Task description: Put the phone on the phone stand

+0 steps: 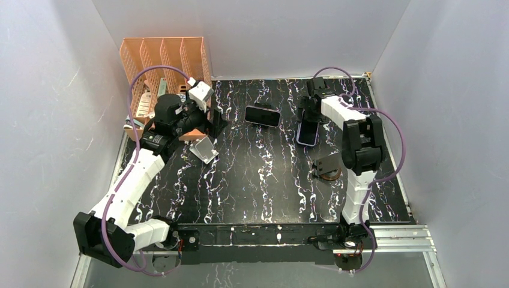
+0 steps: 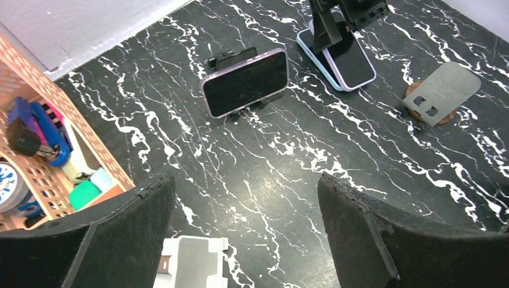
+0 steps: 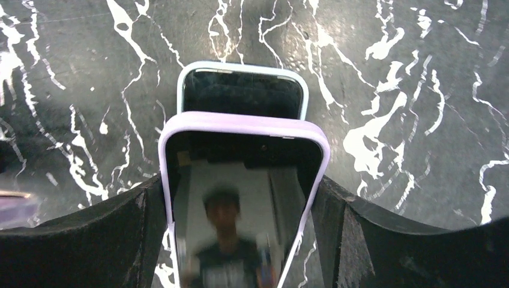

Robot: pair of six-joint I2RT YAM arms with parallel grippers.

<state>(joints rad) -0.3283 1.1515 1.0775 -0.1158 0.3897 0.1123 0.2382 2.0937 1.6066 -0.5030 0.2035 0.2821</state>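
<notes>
While the lavender phone tilts up off a blue-cased phone on the table, the right gripper pinches its long edges. Lift straight and level, then carry it to the free stand. The left gripper hangs wide, empty.

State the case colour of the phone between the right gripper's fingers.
Lilac; phone shows best in right wrist view.

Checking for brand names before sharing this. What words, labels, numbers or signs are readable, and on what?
None can be read.
The purple-cased phone shows only a blurred reflection.
The sideways phone on the stand and the blue-cased phone have dark, blank screens.
The blue-and-white round thing in the orange rack has marks too small to read.
</notes>
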